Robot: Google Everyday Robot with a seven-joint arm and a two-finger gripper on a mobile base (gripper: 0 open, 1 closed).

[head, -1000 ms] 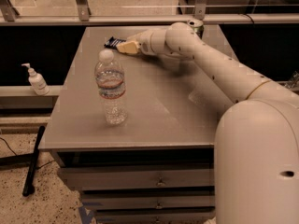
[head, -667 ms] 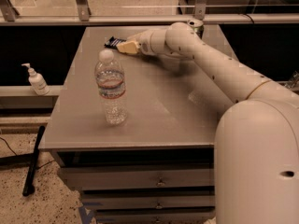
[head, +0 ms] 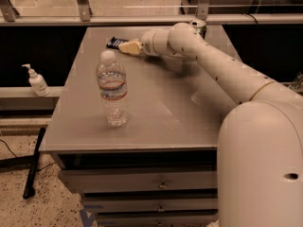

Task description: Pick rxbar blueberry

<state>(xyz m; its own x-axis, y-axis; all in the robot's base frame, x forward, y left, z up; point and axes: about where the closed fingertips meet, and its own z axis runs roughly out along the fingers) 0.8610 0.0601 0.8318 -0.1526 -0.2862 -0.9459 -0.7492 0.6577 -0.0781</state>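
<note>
The pincer is held low at the far side of the worktop, its tip met by the rxbar blueberry lying flat there, its grip state not discernible, with a water bottle stood well nearer the front.

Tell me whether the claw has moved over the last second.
No. The claw stays beside the rxbar blueberry at the far side of the table, in the same spot relative to the water bottle.
</note>
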